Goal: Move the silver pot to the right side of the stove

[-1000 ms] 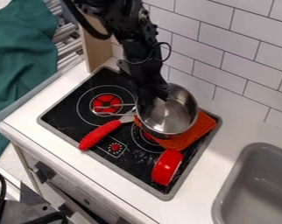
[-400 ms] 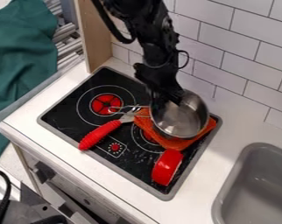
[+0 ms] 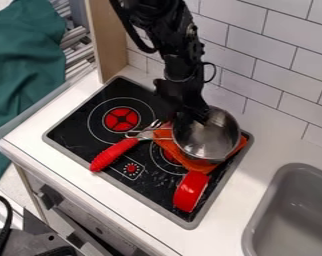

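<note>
Camera view, progress check: you are having the pot (image 3: 214,137) at the back right of the stove (image 3: 70,135), over the cloth (image 3: 190,162). The sideways shift is looking nearly complete. Whether the pot is resting its full weight there, you are not being shown. The gripper (image 3: 190,120) is hanging at the pot's rim, on the side facing the stove's left; you cannot tell whether it is pinching the rim or standing loose. Settling the pot, letting go and backing off are probably remaining.

Clearances: the wall (image 3: 277,90) is standing just behind the stove, leaving you little room rearward. The red pan (image 3: 190,191) is lying near the pot, toward the stove's front right, so it is limiting forward travel. The handle (image 3: 128,134) is pointing to the stove's left and crossing the fork (image 3: 113,154); dragging could be catching it. Upward is looking your safest exit.
</note>
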{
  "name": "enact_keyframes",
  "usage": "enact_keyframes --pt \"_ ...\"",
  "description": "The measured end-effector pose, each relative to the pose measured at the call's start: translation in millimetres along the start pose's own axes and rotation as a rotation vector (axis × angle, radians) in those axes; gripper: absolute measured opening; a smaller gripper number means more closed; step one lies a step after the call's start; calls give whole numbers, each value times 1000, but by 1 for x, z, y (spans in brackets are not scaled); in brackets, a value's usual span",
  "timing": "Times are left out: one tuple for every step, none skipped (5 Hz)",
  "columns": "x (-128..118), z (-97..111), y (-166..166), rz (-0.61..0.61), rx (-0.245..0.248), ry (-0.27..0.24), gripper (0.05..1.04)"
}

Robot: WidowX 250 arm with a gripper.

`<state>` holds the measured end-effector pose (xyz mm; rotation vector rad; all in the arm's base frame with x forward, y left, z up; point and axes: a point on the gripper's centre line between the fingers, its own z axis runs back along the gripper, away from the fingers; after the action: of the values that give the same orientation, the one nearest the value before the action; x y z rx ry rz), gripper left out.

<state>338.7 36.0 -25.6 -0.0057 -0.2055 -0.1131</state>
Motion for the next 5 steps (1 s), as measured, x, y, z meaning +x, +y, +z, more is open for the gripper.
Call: enact_keyframes --pt "-1 0 2 20 -18 -2 483" --pt "3 13 1 9 -22 -35 810" --pt "4 39 0 52 -14 -90 1013" --pt "0 57 2 122 -34 -130 1008" --pt "-13 58 14 186 53 -45 1005"
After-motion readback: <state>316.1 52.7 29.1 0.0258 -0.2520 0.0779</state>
